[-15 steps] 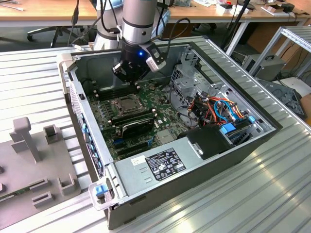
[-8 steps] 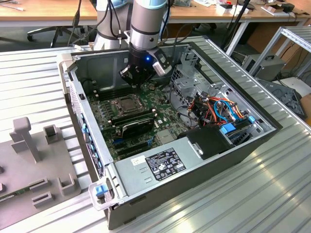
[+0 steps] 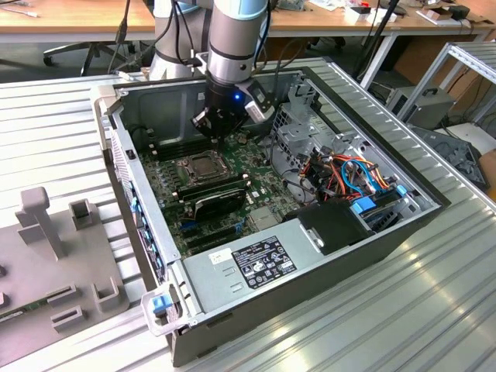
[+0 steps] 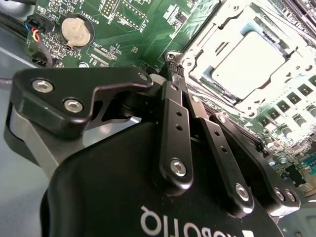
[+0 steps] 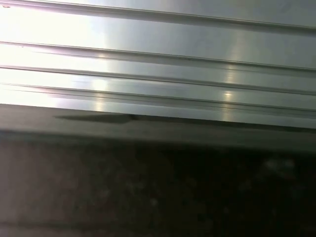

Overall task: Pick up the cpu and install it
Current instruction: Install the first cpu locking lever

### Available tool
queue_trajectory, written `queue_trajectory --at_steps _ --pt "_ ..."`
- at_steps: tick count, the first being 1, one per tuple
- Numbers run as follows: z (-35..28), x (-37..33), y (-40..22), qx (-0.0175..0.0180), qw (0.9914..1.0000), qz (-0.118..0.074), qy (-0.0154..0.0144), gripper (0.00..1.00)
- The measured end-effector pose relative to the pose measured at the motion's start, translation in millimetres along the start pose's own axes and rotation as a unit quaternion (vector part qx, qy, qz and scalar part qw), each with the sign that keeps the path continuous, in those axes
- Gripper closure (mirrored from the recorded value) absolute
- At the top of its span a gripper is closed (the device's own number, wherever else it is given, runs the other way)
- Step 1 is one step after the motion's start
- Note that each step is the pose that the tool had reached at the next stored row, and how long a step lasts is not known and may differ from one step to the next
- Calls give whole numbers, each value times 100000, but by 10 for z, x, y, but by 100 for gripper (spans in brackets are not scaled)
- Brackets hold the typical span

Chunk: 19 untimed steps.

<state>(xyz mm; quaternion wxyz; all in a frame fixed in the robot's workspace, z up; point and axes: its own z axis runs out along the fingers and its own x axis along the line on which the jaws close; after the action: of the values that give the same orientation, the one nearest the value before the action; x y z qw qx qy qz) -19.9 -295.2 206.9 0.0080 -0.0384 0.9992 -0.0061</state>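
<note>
Arm reaching straight down, gripper low in the upper middle of the exterior view.

In the exterior view the arm (image 3: 236, 39) enters from the top edge, just left of centre, as a thick grey cylinder with a light blue band near the top, and stands close to vertical. Its wrist section narrows toward a black housing with a small blue light on the front. Below hangs the black gripper (image 3: 215, 128), pointing downward in the upper middle of the frame. In the second wrist view the gripper (image 4: 170, 69) spreads across the lower and middle frame: black linkage bars with silver screws converge toward fingertips drawn closely together near the upper centre.
</note>
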Motion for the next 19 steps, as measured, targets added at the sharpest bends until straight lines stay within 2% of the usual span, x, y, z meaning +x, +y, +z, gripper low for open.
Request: queue_trajectory --at_steps 10,19 --pt "37 -11 -6 -8 100000 -144 -14 89" --pt "35 55 -1 -17 100000 -142 -66 89"
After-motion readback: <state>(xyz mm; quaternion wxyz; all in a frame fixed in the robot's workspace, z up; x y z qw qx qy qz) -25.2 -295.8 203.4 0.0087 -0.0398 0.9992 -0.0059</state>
